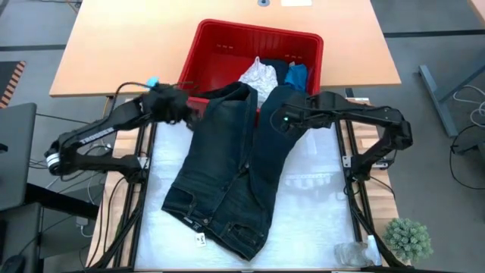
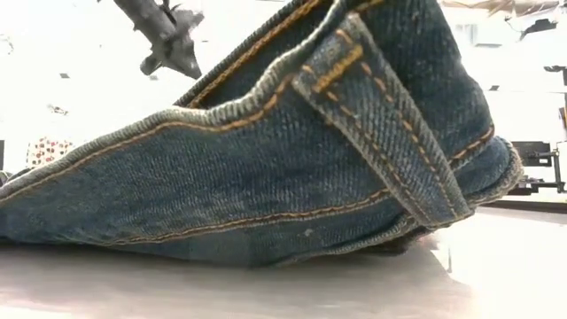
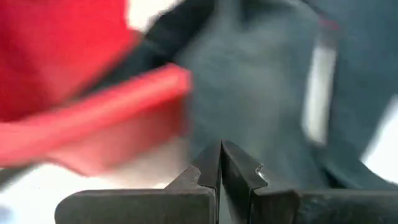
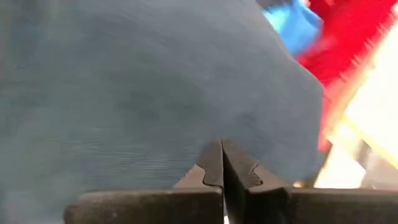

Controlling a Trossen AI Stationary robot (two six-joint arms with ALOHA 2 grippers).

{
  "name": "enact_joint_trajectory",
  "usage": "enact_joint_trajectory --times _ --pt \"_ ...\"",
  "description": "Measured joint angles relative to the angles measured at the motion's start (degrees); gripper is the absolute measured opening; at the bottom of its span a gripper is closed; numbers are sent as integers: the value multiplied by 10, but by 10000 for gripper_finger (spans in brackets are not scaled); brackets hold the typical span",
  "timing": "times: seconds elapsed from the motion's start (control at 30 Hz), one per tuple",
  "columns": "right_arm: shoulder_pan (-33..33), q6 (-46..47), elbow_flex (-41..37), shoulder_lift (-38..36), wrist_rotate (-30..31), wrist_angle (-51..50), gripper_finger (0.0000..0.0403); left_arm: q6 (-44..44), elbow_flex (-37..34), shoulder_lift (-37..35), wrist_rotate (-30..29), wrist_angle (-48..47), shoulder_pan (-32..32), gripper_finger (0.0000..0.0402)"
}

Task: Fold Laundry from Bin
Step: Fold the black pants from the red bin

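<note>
- Step: dark blue denim jeans [image 1: 227, 182] lie spread on the table, legs trailing into the red plastic bin [image 1: 220, 49].
- Left gripper [image 1: 184, 112] and right gripper [image 1: 274, 120]: both pressed together, empty.
- Next, I judge: open and pinch a leg partway along.

Both arms are dark, built of slim tubular links with chunky rounded joint housings. The left arm [image 1: 98, 136] carries a white band near its base joint, while the right arm [image 1: 364, 121] shows a tiny green light near its wrist. Each gripper ends in two matte black fingers [image 3: 214, 171] with stepped, notched inner edges on a flat dark crossbar.
</note>
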Motion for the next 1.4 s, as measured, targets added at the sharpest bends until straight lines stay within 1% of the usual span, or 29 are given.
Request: enact_joint_trajectory --times 0.07,0.13,0.23,0.3,0.37,0.4,0.47,0.57,0.7,0.77,0.87,0.97,1.0,1.07,1.13,1.23,1.27,1.4 --pt "6 -31 7 -3 -2 41 18 -8 -18 -2 15 1 -36 0" --pt "6 -94 14 -5 -4 94 15 -21 -45 2 29 7 -75 0" --pt "-2 -179 21 -6 -21 190 22 -44 -78 20 40 54 -131 0" --pt "-12 -212 21 -3 -39 260 39 -72 -99 35 19 61 -162 0" --pt "-21 -213 21 6 -63 315 64 -100 -111 47 -13 84 -189 0" --pt "-25 -208 21 13 -74 327 78 -112 -115 51 -30 86 -201 0" --pt "-30 -197 21 30 -77 331 109 -128 -120 59 -57 84 -221 0" --pt "-29 -179 21 63 -76 304 161 -136 -121 70 -94 83 -247 0" --pt "-25 -143 20 108 -79 282 219 -148 -121 73 -112 87 -264 0" --pt "-22 -118 20 127 -74 283 235 -154 -121 74 -113 85 -269 0" --pt "-18 -94 22 147 -43 285 240 -158 -121 74 -112 86 -273 0" --pt "-12 -68 24 164 -8 265 229 -158 -121 74 -112 86 -274 0" --pt "-10 -63 26 166 1 254 219 -158 -121 74 -112 86 -274 0" --pt "-3 -52 35 171 10 232 188 -158 -121 74 -113 85 -274 0" --pt "8 -55 46 173 39 211 137 -158 -121 75 -116 86 -274 0" --pt "20 -84 81 174 55 191 38 -159 -121 84 -136 82 -274 0" --pt "21 -95 95 174 56 184 22 -160 -121 92 -139 87 -275 0" --pt "26 -96 154 174 58 144 19 -156 -120 122 -136 96 -278 0"
